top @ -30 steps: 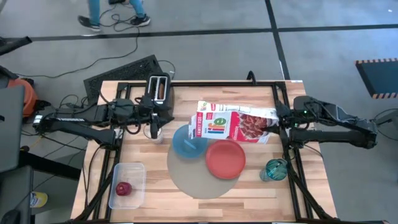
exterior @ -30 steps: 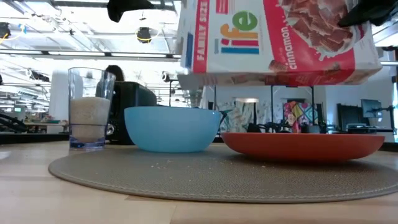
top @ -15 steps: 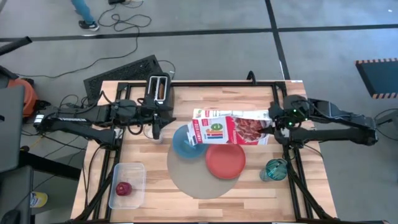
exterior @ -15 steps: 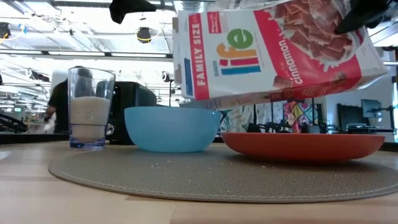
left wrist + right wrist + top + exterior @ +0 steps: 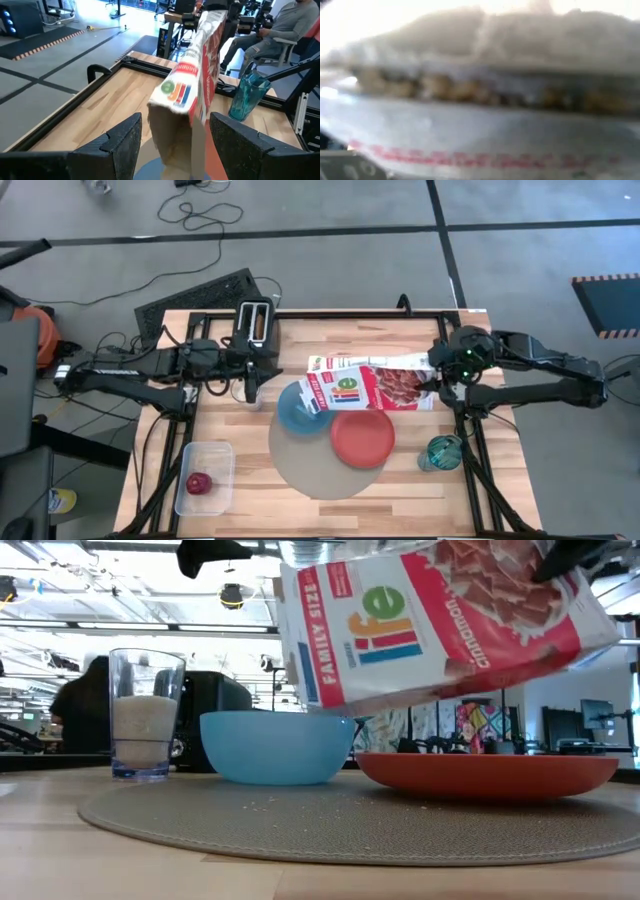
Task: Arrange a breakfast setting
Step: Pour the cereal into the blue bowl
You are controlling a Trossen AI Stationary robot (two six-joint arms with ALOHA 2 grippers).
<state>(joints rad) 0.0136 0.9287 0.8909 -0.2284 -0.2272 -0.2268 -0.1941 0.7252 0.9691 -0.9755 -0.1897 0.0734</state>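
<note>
The wooden surface point(image 5: 250, 480) stands on a grey floor with cables. The right gripper point(image 5: 440, 373) holds a cereal box point(image 5: 365, 384) by its right end, tipped in the air over the blue bowl point(image 5: 298, 412) and the red plate point(image 5: 362, 435), which sit on the round mat point(image 5: 305, 470). The teal glass point(image 5: 441, 452) stands to the right, near the front. The apple point(image 5: 198, 483) lies in a clear tub point(image 5: 205, 455) at the front left. The left gripper point(image 5: 250, 387) hangs beside the toaster point(image 5: 256, 326), its fingers partly apart around nothing. The box blocks the right wrist view.
</note>
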